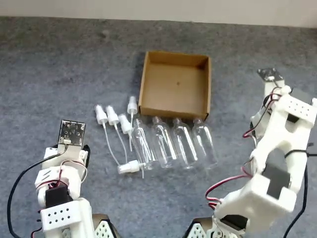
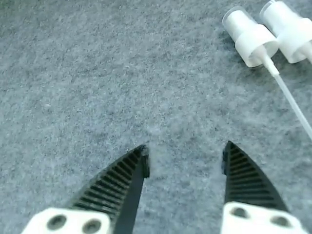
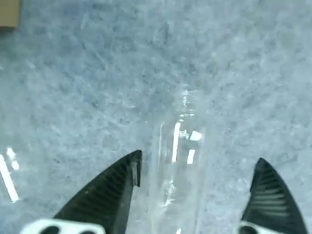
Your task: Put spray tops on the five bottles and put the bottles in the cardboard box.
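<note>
Overhead, a grey carpet [image 1: 59, 64] is covering the whole table, and a pale wall [image 1: 148, 9] is showing as a strip along the top edge; the cardboard box [image 1: 143, 82] is sitting open at upper centre. Just below it, four clear bottles [image 1: 184, 143] are lying on their sides in a row, long axes running up the frame, necks pointing toward the box. The spray tops [image 1: 112, 115] are lying to their left, heads upward and tubes trailing to the lower right; one is lying crosswise under the leftmost bottle. The left gripper [image 2: 185, 147] is hanging part open over bare carpet near two tops. The right gripper [image 3: 198, 157] is gaping around a single clear bottle [image 3: 178, 165] without touching it; this bottle's long axis is running up the frame.
</note>
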`<action>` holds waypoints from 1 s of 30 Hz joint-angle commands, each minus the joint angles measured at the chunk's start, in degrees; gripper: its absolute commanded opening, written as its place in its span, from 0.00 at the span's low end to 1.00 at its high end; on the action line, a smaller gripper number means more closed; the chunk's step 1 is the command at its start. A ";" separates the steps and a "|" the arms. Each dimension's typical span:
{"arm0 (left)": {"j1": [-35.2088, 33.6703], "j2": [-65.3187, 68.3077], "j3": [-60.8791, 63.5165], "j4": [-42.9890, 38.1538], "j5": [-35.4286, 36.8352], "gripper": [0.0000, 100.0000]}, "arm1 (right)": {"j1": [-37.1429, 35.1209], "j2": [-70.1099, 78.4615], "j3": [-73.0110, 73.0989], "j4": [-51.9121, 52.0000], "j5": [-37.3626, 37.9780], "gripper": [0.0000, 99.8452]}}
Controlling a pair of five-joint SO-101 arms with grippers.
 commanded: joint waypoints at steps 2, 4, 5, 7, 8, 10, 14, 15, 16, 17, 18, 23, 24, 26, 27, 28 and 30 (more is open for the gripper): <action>-0.48 -0.48 1.45 -1.14 0.44 0.20 | 0.04 4.62 -3.82 0.57 3.60 0.26; -0.48 -0.48 1.45 -1.14 0.44 0.20 | 0.48 6.20 -3.91 0.57 3.78 0.26; -0.48 -0.48 1.45 -1.14 0.44 0.20 | 0.57 6.73 -3.91 0.57 3.78 0.26; -0.48 -0.48 1.45 -1.14 0.44 0.20 | 0.75 7.34 -3.91 0.57 3.60 0.25; -0.48 -0.48 1.45 -1.14 0.44 0.20 | 0.75 7.43 -3.91 0.57 3.52 0.25; -0.48 -0.48 1.45 -1.14 0.44 0.20 | 0.75 7.43 -3.91 0.57 3.43 0.24; -0.48 -0.48 1.45 -1.14 0.44 0.20 | 0.66 7.69 -3.74 0.31 3.43 0.15; -0.48 -0.48 1.45 -1.14 0.44 0.19 | 0.66 7.69 -3.74 0.13 3.43 0.13; -0.48 -0.48 1.45 -1.14 0.44 0.19 | 0.66 7.69 -3.74 0.13 3.43 0.12; -0.48 -0.48 1.45 -1.14 0.44 0.19 | 0.75 7.69 -3.65 0.13 3.43 0.10; -0.48 -0.48 1.45 -1.14 0.44 0.19 | 0.84 7.60 -3.65 0.13 3.43 0.09; -0.92 -0.48 0.48 -1.32 0.79 0.20 | 2.42 6.64 -4.00 0.57 0.62 0.02; -0.57 -0.40 -0.13 -1.14 0.79 0.20 | 2.68 5.85 -3.91 0.57 -0.09 0.02; -0.57 0.04 -2.51 -0.70 0.79 0.20 | 3.03 3.74 -3.91 0.57 -0.26 0.02; -0.48 0.22 -4.53 0.79 0.79 0.20 | 3.12 2.33 -3.56 0.48 -0.35 0.02; -0.48 0.22 -6.99 3.43 0.62 0.20 | 3.21 0.75 -3.56 0.13 -0.62 0.02; 0.84 0.31 -14.11 10.29 0.44 0.20 | 3.38 -1.80 -3.21 0.48 -0.62 0.02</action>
